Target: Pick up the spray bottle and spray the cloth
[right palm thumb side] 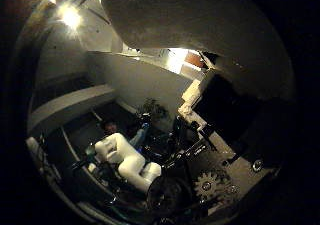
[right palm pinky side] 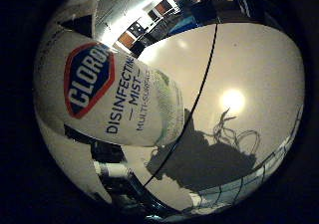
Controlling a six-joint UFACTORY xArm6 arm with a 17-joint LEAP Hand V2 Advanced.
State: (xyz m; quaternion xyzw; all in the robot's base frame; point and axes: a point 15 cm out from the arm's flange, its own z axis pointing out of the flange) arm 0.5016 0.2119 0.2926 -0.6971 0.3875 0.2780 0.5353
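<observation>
Little finger side palm view has the bottle (right palm pinky side: 114, 99) filling the left half of the frame, a white cylinder with a blue and red label, lying tilted with its base toward the middle of the frame. It sits very close to the palm. Beyond it spreads the pale glossy counter (right palm pinky side: 249, 64), carrying a bright reflection of a lamp at right of centre and a dark shadow (right palm pinky side: 209, 159) of arm and hand at lower middle. Black and white parts of the hand (right palm pinky side: 117, 176) show at lower left, under the bottle. At lower right a gridded surface lies at the counter's edge; what it is cannot be told.

Thumb side palm view shows a broad pale curved surface across the top of the frame, close to the palm, most likely the bottle's body. Below it a white finger (right palm thumb side: 130, 162) bends in at lower middle, with a gear (right palm thumb side: 207, 185) and black parts at lower right. The hand appears wrapped about the bottle, fingers bent on either side of it
</observation>
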